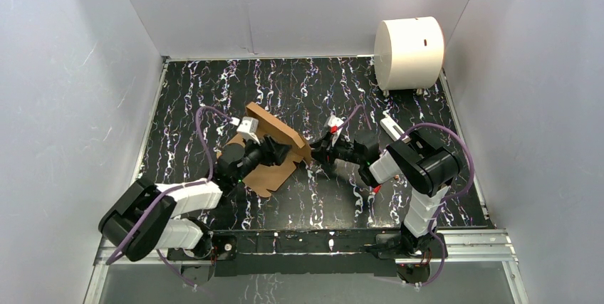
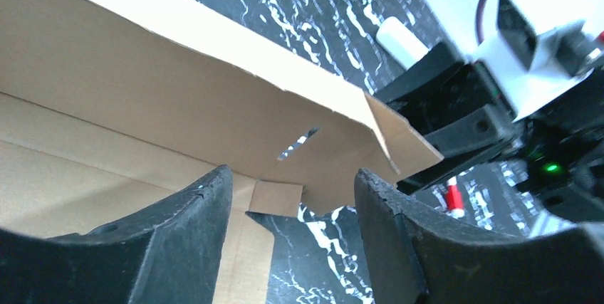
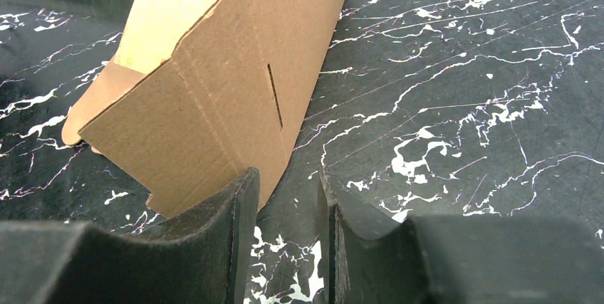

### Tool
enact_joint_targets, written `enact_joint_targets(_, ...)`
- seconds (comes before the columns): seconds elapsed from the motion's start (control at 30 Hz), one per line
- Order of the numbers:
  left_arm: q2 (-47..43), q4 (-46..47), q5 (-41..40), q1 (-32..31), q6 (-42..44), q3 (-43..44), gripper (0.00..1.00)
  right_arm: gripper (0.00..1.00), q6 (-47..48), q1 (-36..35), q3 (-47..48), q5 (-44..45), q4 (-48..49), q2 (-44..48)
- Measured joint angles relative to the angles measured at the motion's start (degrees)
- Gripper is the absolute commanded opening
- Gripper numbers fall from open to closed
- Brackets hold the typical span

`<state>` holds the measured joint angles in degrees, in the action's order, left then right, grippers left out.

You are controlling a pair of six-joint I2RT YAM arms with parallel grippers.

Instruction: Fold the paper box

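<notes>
The paper box [image 1: 274, 149] is a brown cardboard piece lying partly folded on the marbled table, one panel raised. My left gripper [image 1: 279, 152] reaches over it from the left. In the left wrist view its jaws [image 2: 292, 184] stand open and empty, with the raised panel [image 2: 178, 97] and a small tab [image 2: 276, 198] just beyond the tips. My right gripper [image 1: 318, 149] sits at the box's right edge. In the right wrist view it [image 3: 285, 179] is narrowly open and empty, its left finger [image 3: 214, 233] against the slotted panel [image 3: 228, 105].
A large white cylinder [image 1: 409, 53] stands at the back right corner. White walls enclose the table [image 1: 342, 90] on three sides. The right arm's body [image 2: 498, 69] fills the right of the left wrist view.
</notes>
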<state>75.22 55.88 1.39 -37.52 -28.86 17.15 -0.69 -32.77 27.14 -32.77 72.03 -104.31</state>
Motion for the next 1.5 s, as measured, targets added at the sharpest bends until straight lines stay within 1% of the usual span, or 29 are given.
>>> enact_joint_targets(0.13, -2.97, -0.48, 3.89, 4.33, -6.16, -0.09, 0.67, 0.45, 0.00, 0.00, -0.35, 0.00, 0.02, 0.02)
enact_joint_targets(0.3, -4.61, -0.15, 5.79, 8.22, -14.03, -0.09, 0.67, 0.45, 0.00, 0.00, -0.81, -0.02, 0.04, 0.09)
enact_joint_targets(0.47, -3.45, 0.46, 5.64, 9.62, -20.61, -0.07, 0.61, 0.45, 0.00, -0.15, -0.81, -0.31, 0.04, 0.13)
enact_joint_targets(0.7, 2.45, 1.73, 5.03, 9.77, -26.77, 1.81, 0.49, 0.45, 0.94, -0.74, -0.79, -0.44, 0.11, 0.11)
enact_joint_targets(1.03, 5.16, 5.73, 2.86, 9.99, -34.12, 2.51, 0.46, 0.45, 1.84, -1.40, -0.79, -0.42, 0.13, 0.11)
enact_joint_targets(1.13, 5.16, 6.43, 2.16, 9.99, -36.04, 2.54, 0.38, 0.45, 2.23, -1.49, -0.79, -0.42, 0.13, 0.11)
enact_joint_targets(1.33, 6.99, 8.00, 1.57, 10.01, -39.80, 3.15, 0.13, 0.47, 2.69, -1.92, -0.79, -0.39, 0.13, 0.11)
enact_joint_targets(1.5, 7.98, 9.51, 1.51, 10.01, -43.10, 3.13, 0.00, 0.49, 3.37, -3.13, -0.79, 0.07, 0.59, 0.00)
